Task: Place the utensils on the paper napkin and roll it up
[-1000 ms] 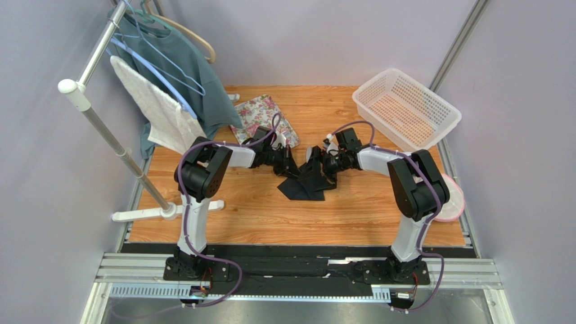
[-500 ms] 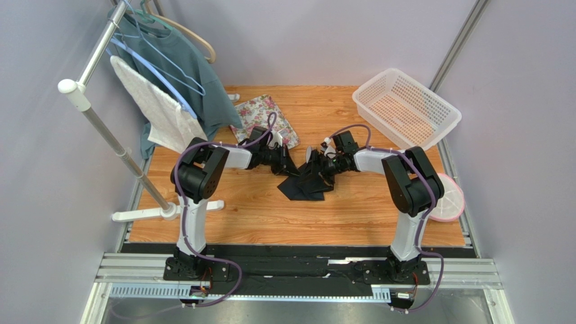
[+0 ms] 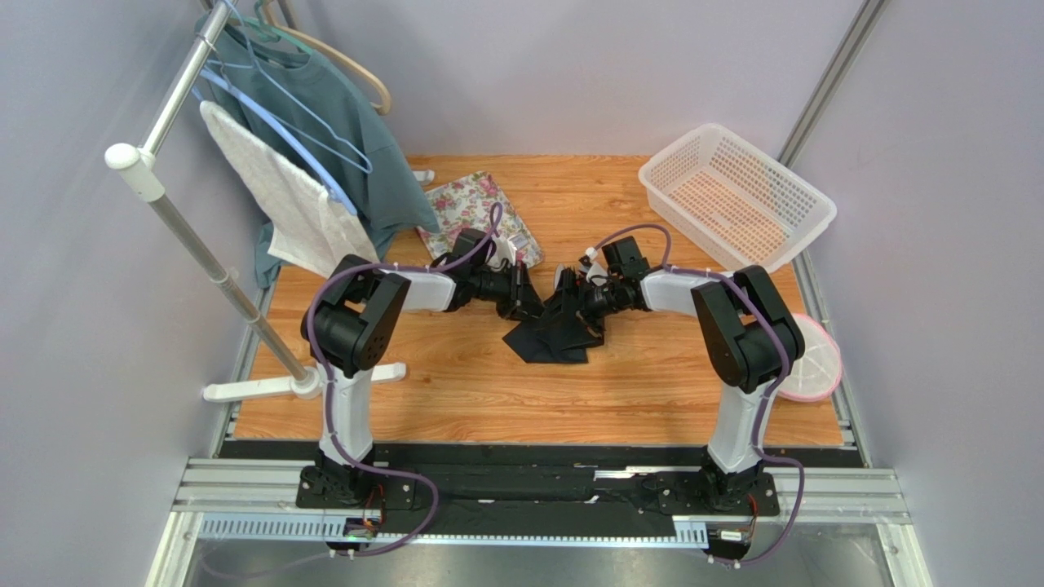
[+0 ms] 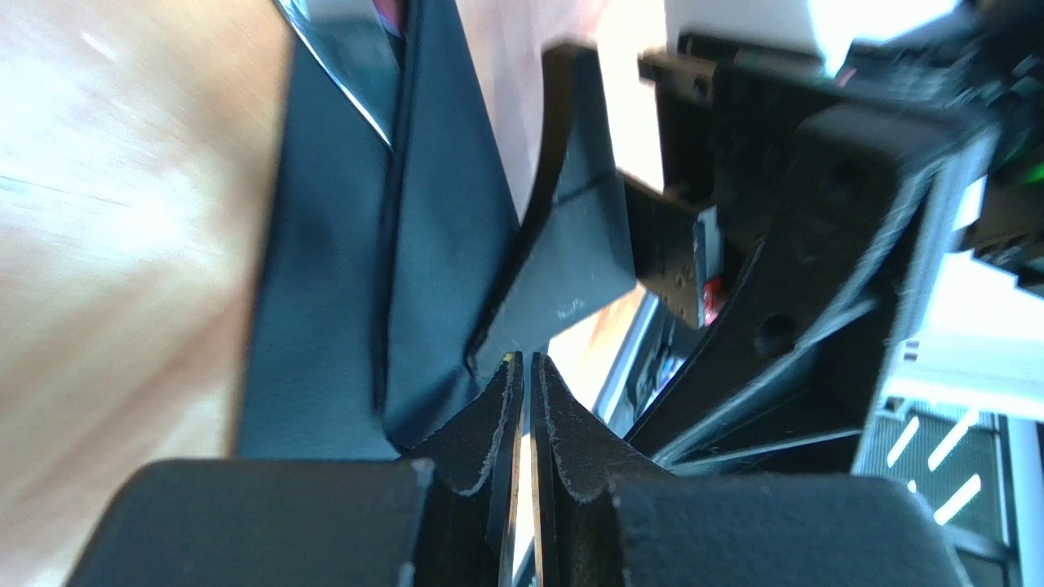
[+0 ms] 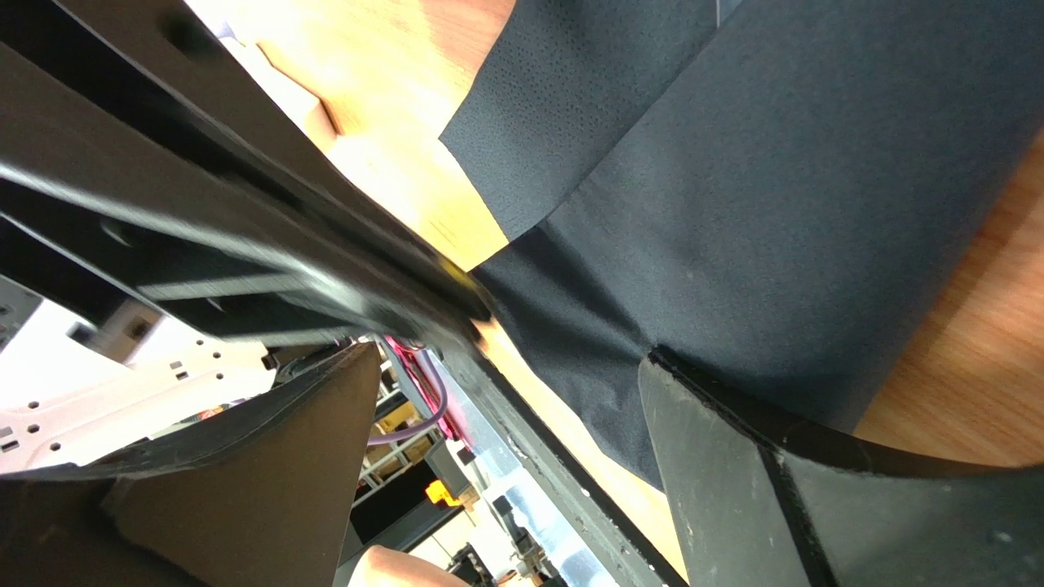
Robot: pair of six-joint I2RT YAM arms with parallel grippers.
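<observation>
Our left fingers (image 4: pixel 478 428) sit almost together at the paper napkin's (image 4: pixel 441 220) folded edge; our right fingers (image 5: pixel 735 465) gape wide over it.

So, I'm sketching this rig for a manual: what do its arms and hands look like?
The left arm and right arm have white links, bulky black joints and looping purple cables. The left hand and right hand are black, each with two wedge-shaped fingers.
</observation>
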